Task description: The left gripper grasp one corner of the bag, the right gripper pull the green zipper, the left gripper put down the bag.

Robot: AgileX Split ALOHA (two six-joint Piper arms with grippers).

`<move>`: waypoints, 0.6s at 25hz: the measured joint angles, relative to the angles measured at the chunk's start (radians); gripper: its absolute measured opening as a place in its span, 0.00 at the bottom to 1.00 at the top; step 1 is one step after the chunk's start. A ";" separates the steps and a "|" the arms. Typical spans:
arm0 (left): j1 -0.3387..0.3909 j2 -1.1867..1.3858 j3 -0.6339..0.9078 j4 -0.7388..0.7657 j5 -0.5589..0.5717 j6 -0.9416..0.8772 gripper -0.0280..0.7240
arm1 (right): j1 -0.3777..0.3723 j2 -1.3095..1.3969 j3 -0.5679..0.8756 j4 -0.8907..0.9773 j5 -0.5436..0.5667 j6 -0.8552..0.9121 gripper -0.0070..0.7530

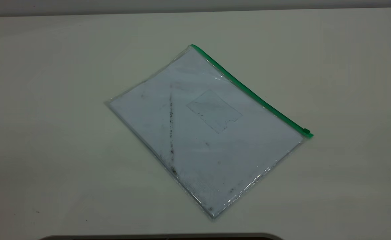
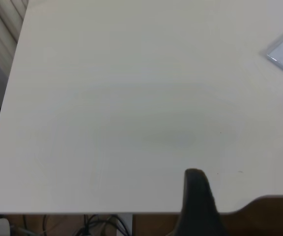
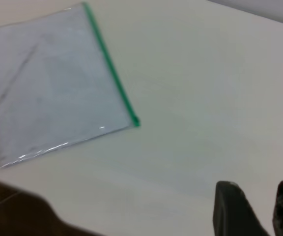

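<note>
Exterior view: bag (image 1: 208, 133) flat mid-table (image 1: 49, 100), both pincers out of view, right pincer's fingers apart; left pincer's state unclear.

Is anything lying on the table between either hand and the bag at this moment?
Nothing visible does. The bag lies flat and alone on the table, green zipper untouched. Only bare tabletop separates the left hand and the right hand from it.
</note>
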 joint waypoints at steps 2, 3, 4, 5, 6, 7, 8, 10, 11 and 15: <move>0.000 0.000 0.000 0.000 0.000 0.001 0.80 | -0.017 0.000 0.000 -0.027 0.000 0.048 0.33; 0.000 0.000 0.000 0.000 0.000 0.001 0.80 | -0.023 0.000 0.000 -0.041 -0.001 0.075 0.33; 0.000 0.000 0.000 0.000 0.000 0.001 0.80 | -0.029 0.000 0.000 -0.051 -0.001 0.094 0.33; 0.000 0.000 0.000 0.000 0.000 0.001 0.80 | -0.035 0.000 0.001 -0.060 -0.001 0.111 0.33; 0.000 0.000 0.000 0.000 0.000 0.001 0.80 | -0.039 0.000 0.001 -0.068 -0.001 0.122 0.33; 0.000 0.000 0.000 0.000 0.000 0.001 0.80 | -0.046 0.000 0.001 -0.072 -0.001 0.126 0.33; 0.000 0.000 0.000 0.000 0.000 0.001 0.80 | -0.053 0.000 0.001 -0.074 -0.001 0.129 0.33; 0.000 0.000 0.000 0.000 0.000 0.001 0.80 | -0.058 0.000 0.001 -0.076 -0.002 0.133 0.33; 0.000 0.000 0.000 0.000 0.000 0.001 0.80 | -0.059 0.000 0.001 -0.076 -0.002 0.133 0.33; 0.000 0.000 0.000 0.000 0.000 0.001 0.80 | -0.059 0.000 0.001 -0.076 -0.002 0.134 0.33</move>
